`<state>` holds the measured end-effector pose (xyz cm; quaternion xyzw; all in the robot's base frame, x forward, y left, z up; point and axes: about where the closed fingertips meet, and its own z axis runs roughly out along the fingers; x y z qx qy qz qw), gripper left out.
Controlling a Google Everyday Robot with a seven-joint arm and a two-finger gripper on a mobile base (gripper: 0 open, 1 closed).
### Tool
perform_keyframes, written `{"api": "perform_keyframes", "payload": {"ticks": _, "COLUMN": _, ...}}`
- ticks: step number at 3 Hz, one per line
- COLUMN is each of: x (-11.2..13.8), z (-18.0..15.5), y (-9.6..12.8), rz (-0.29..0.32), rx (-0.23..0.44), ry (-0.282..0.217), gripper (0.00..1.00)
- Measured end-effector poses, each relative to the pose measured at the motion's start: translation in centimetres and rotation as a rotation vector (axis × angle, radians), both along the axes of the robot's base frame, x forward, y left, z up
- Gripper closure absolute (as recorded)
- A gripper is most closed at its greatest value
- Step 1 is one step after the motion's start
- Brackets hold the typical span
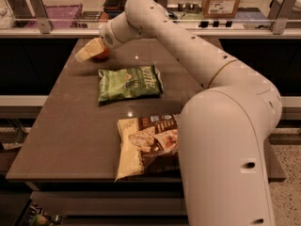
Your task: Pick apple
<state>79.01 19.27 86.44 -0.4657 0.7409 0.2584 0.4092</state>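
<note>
Apple [102,55]: far-left on worktop [66,126], mostly hidden behind gripper [87,52]; only orange edge shows.
Gripper: against apple; open or closed cannot be told.
Brown chip bag [143,145]: right side covered by arm [188,46].

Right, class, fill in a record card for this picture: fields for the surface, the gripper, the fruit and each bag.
surface: dark grey-brown rectangular table
end of arm: pale cream gripper, at the table's far left corner
target: small round red-orange apple, partly hidden behind that gripper
centre: flat green chip bag, lying alone, nearer the camera than the apple
front edge: brown and cream chip bag, its right part hidden by the white robot arm
</note>
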Motion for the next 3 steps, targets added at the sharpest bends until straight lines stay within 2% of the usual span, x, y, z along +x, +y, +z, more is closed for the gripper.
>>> {"api": "perform_keyframes", "payload": {"ticks": 2, "x": 1.3, "z": -2.5, "y": -1.4, "rz": -0.019, "rx": -0.001, "ry": 0.023, "gripper": 0.0}}
{"api": "perform_keyframes", "payload": {"ticks": 3, "x": 1.2, "z": -2.7, "y": -1.1, "rz": -0.015, "rx": -0.002, "ry": 0.026, "gripper": 0.18}}
